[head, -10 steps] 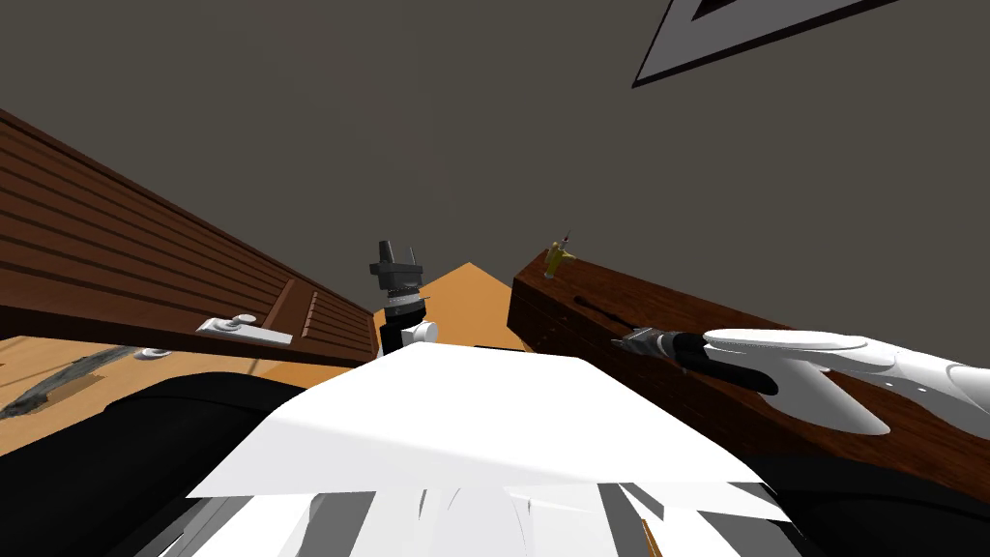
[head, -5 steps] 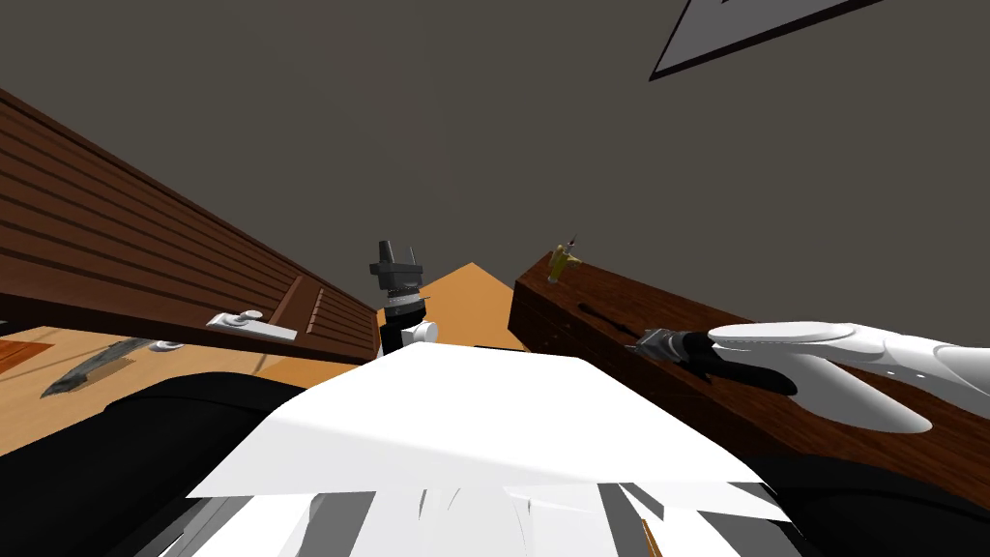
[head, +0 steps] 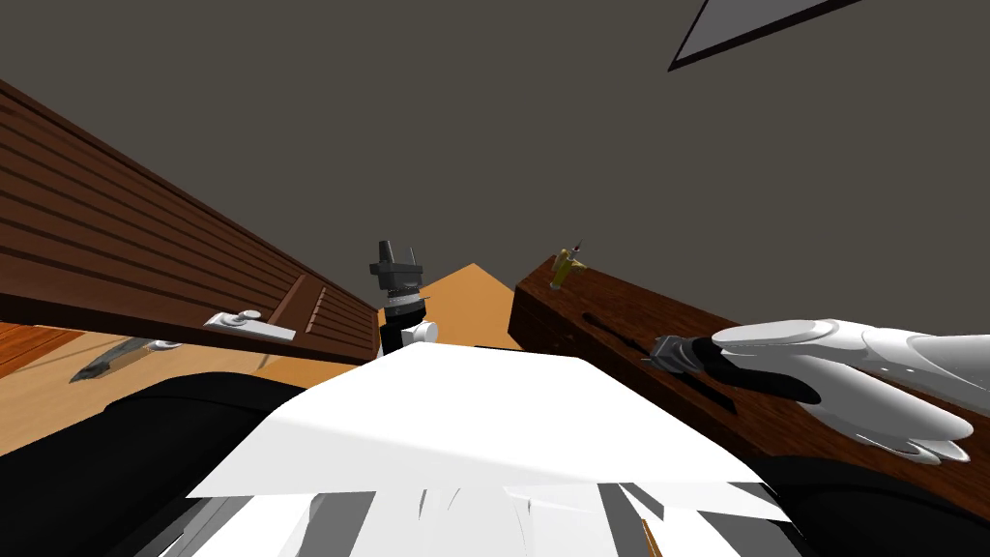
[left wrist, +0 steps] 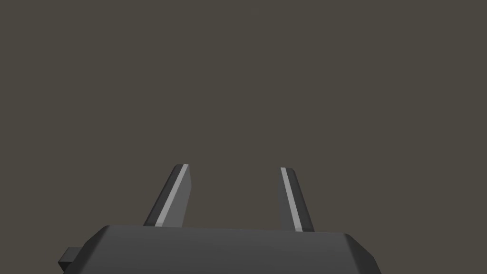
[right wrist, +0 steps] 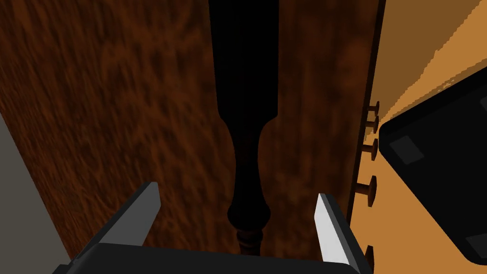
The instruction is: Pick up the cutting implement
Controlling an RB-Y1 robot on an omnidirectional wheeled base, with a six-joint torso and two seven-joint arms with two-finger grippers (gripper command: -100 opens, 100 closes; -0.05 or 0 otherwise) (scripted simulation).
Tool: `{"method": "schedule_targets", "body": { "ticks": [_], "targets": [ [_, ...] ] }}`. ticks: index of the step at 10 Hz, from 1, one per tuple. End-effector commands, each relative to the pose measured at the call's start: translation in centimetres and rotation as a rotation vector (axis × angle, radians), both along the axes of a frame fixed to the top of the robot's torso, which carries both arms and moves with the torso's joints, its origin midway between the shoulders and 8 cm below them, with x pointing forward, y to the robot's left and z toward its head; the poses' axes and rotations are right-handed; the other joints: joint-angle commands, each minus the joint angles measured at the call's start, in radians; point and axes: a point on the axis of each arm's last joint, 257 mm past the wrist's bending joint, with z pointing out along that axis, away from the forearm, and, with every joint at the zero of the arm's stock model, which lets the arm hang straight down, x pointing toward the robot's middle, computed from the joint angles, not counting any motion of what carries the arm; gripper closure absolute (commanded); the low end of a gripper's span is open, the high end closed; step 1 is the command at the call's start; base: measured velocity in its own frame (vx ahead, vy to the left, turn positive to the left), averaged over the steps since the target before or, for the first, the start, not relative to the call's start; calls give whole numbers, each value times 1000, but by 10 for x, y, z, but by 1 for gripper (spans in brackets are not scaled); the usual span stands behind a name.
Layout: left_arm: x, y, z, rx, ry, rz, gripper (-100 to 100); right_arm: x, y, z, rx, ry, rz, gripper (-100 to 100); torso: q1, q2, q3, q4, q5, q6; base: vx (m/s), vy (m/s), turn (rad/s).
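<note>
Right pincer: your right gripper point(right wrist: 236, 189) hangs low over the dark wooden top point(right wrist: 119, 119) of a cabinet on your right. Its blades stand apart with nothing between them.
Knife: the knife point(right wrist: 243, 95), as you may judge it, is a long black shape lying flat on that top. It is drawn too dark to tell blade from grip for certain.
Bearing: it lies straight ahead of the pincer. Its narrow, turned end sits centred in the gap just past the gripper's body and touches neither blade.
Long axis: it runs away from you along the gripper's own line, roughly down the length of the top. The blades straddle it across its width, so easing forward and down onto the narrow end looks like the move.
Nearer arm: the right, by far. Your left gripper point(head: 398, 253) is raised before your chest, blades parted and empty.
Edges: on one side of the knife the top ends at a grey wall point(right wrist: 19, 200). On the other side the front edge, with a row of round knobs point(right wrist: 371, 150) below it, drops to an orange floor point(right wrist: 428, 57).
Room: bare wood on both sides of the narrow end leaves space for each blade. A small yellow thing point(head: 564, 269) stands at the far end of the top, well apart.
Elsewhere: a grey pointed thing point(head: 111, 360) lies on a light surface well off to your left, too small to identify.
</note>
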Motion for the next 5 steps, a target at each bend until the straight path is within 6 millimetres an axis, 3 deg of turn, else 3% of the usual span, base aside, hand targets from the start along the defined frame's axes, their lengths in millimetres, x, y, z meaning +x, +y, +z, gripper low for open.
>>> {"method": "schedule_targets", "body": {
  "ticks": [1,2,3,4,5],
  "targets": [
    [0,0,0,0,0,0,0,-16,-4,-4,-11,56,22,-100,0,0,0,0,0,0,88,-27,40],
    [0,0,0,0,0,0,0,-25,-5,-7,-11,83,29,-100,0,0,0,0,0,0,86,-19,24],
    [0,0,0,0,0,0,0,-19,-6,-5,-12,63,23,-100,0,0,0,0,0,0,36,-8,5],
    [0,0,0,0,0,0,0,-20,-6,-6,-11,67,24,0,1,3,2,1,0,0,7,-2,1],
    [0,0,0,0,0,0,0,-30,-10,-13,-10,65,11,-100,2,5,3,1,0,0,17,-3,112]
  ]
}}
